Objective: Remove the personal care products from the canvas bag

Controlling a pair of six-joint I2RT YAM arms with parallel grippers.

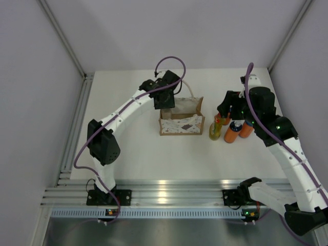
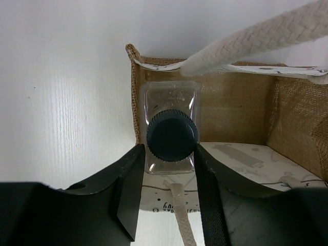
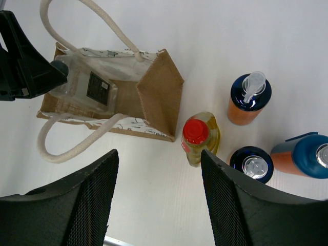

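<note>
The tan canvas bag [image 1: 180, 124] [image 3: 161, 97] stands mid-table with its mouth open. A clear bottle [image 2: 171, 100] [image 3: 92, 87] with a dark cap leans in the bag's left end. My left gripper [image 2: 169, 151] [image 1: 166, 99] reaches into the bag from above and is still part open around this bottle near its cap. To the right of the bag stand a yellow-green bottle [image 3: 201, 138] [image 1: 215, 130] with a red cap and three orange bottles [image 3: 248, 100] [image 3: 251, 164] [image 3: 302, 156] with blue tops. My right gripper [image 3: 158, 154] [image 1: 225, 110] hangs open over the table beside them, holding nothing.
A cream rope handle [image 2: 256, 38] crosses above the bag's mouth and another [image 3: 77, 141] droops over its front. Aluminium rails [image 1: 164, 195] run along the near edge and down the left side [image 1: 77, 128]. Grey walls enclose the table.
</note>
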